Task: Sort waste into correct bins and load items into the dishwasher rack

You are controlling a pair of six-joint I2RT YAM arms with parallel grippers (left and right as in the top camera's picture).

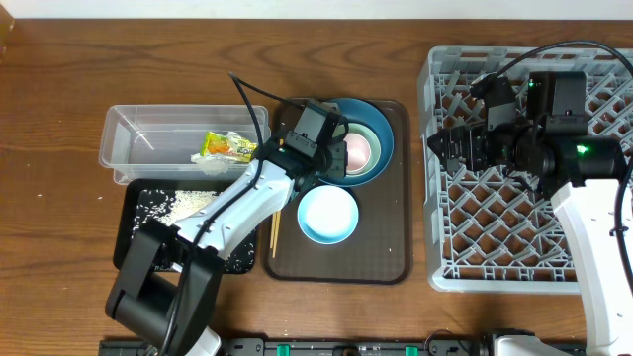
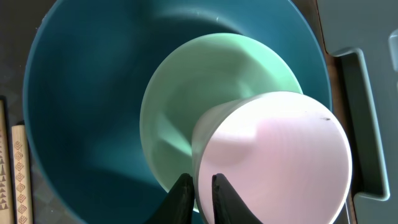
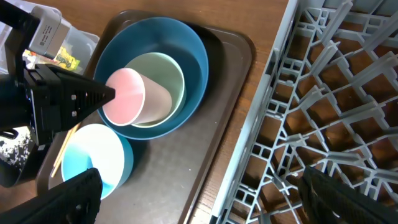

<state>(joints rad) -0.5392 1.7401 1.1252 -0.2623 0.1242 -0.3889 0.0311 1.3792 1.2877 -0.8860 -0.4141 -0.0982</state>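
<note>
The small pink cup (image 1: pixel 358 150) lies tilted inside the pale green bowl (image 1: pixel 376 136), which sits in the large dark blue bowl (image 1: pixel 384 119) on the brown tray. My left gripper (image 1: pixel 334 150) is closing on the pink cup's rim (image 2: pixel 280 155), one finger inside and one outside (image 2: pixel 200 186). The small light blue bowl (image 1: pixel 327 215) stands on the tray in front. My right gripper (image 1: pixel 440 148) hovers open and empty over the left edge of the grey dishwasher rack (image 1: pixel 524 232). The yellow-green wrapper (image 1: pixel 227 146) lies in the clear tub (image 1: pixel 148 133). Rice (image 1: pixel 183 203) lies in the black tray (image 1: pixel 138 237).
The brown serving tray (image 1: pixel 381 247) lies between the bins and the rack. Wooden chopsticks (image 1: pixel 274 232) lie along its left edge, also in the left wrist view (image 2: pixel 18 174). In the right wrist view the rack's lattice (image 3: pixel 323 93) fills the right side.
</note>
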